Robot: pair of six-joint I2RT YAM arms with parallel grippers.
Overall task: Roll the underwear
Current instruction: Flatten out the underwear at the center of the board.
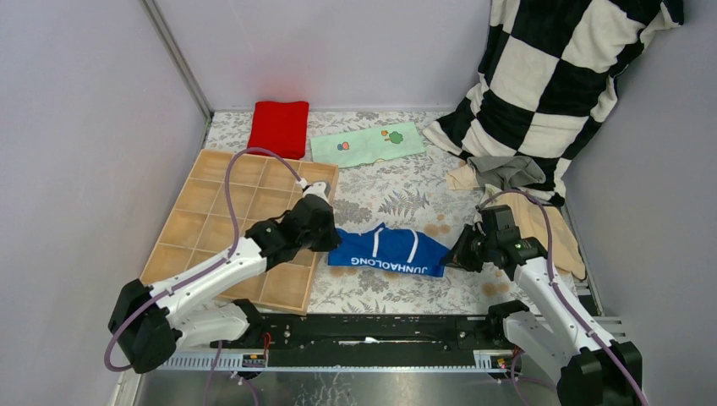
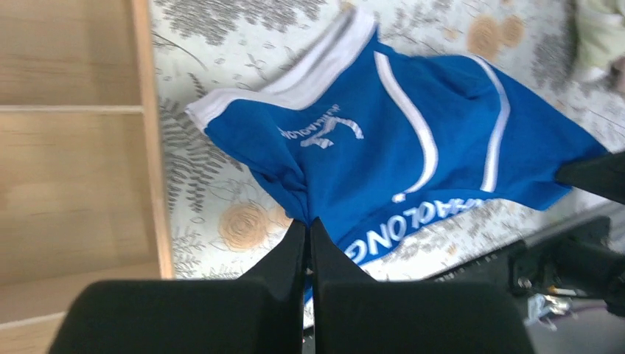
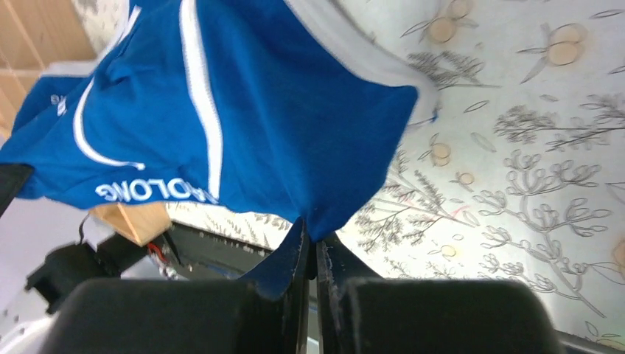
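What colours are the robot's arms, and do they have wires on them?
Both the left arm and the right arm have white tubes with chunky black joints. A purple cable loops along each one. The left tool and right tool have flat black fingers that taper to thin tips.

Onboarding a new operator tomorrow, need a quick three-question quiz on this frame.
1. True or false: the left fingers and right fingers are both shut on the blue briefs.
2. The wooden tray lies on which side of the briefs? A) left arm's B) right arm's C) under them
3. What colour is the folded cloth beyond the tray?
Key: 1 true; 2 A; 3 red.
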